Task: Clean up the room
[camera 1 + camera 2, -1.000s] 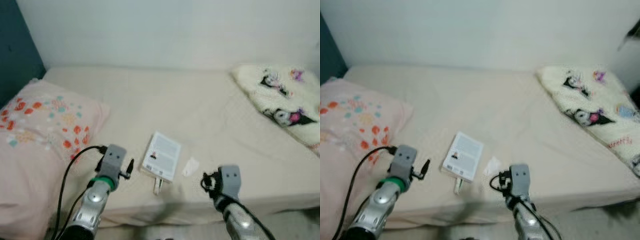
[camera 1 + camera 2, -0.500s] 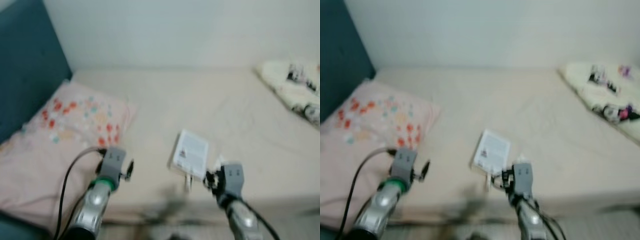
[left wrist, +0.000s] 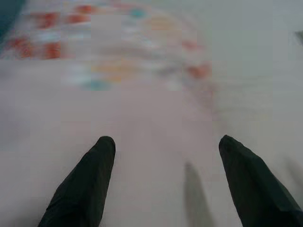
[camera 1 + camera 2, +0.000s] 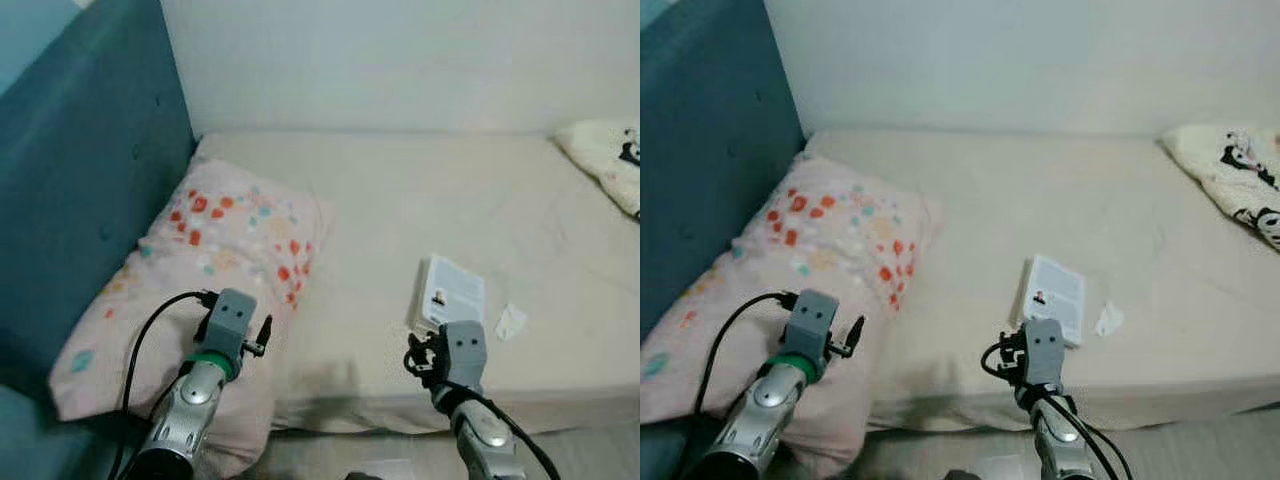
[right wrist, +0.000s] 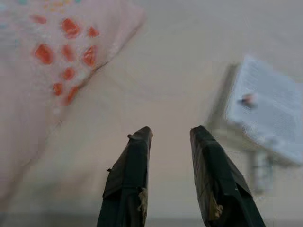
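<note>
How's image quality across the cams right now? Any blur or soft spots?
Left and right eye views: fairly sharp, even soft light; book and pillow print readable as shapes, book text not legible. Left wrist view: pillow smeared, flower print blurred, left pincer fingers crisp-edged. Right wrist view: book and pillow soft, right pincer fingers sharper. No glare seen.

Two silver arms, grey boxy wrist blocks. Left arm (image 4: 190, 400): green ring below the wrist block, thick black cable looping up its left side. Right arm (image 4: 480, 430): thin black cable bundle at the wrist. Left hand (image 3: 163, 144) and right hand (image 5: 170, 132): two long black tapered fingers each.
</note>
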Robot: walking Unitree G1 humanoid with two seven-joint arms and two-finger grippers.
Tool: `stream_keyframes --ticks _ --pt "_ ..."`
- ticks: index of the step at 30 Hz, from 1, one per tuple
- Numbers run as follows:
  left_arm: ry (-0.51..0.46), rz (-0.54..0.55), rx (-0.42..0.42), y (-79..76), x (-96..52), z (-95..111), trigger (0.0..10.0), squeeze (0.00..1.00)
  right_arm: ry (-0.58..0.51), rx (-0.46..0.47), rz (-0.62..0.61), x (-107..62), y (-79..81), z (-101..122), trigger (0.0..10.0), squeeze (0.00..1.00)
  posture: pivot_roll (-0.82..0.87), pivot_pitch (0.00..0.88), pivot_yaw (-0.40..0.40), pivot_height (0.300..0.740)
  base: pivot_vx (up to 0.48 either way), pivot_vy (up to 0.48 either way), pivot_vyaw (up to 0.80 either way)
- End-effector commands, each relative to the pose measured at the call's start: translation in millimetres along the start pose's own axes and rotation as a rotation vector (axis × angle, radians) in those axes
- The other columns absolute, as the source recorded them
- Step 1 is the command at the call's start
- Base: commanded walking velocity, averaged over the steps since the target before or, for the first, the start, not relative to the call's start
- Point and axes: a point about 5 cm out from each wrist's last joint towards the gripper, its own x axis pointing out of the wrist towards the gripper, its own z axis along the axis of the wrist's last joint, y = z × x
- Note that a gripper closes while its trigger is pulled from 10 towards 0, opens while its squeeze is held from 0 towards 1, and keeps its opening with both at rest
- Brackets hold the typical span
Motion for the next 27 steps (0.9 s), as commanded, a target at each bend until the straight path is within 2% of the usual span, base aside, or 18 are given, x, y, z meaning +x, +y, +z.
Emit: stream_keyframes --ticks 1,10,18,27 --pt "-0.012 -0.01 0.003 -1.0 -1.3 -0.1 10.0 0.0 0.016 0.012 -0.006 -2.9 0.8 -5.0 10.0 0.0 0.02 0.044 -0.017 0.74 0.0 0.0 0.0" --pt "-0.029 -0.016 0.012 -1.5 -0.5 3.4 10.0 0.0 0.021 0.012 -0.005 -3.7 1.5 -6.5 10.0 0.0 0.02 0.045 -0.016 0.74 0.0 0.0 0.0" --pt "-0.051 -0.035 0.031 -4.3 -0.9 5.0 10.0 0.0 0.026 0.01 -0.006 -4.0 1.4 -7.6 10.0 0.0 0.02 0.044 -0.015 0.74 0.0 -0.447 0.0" --pt "-0.047 -0.014 0.029 -3.0 0.8 6.5 10.0 0.0 0.027 0.009 -0.006 -4.0 1.4 -7.8 10.0 0.0 0.02 0.043 -0.015 0.74 0.0 0.0 0.0"
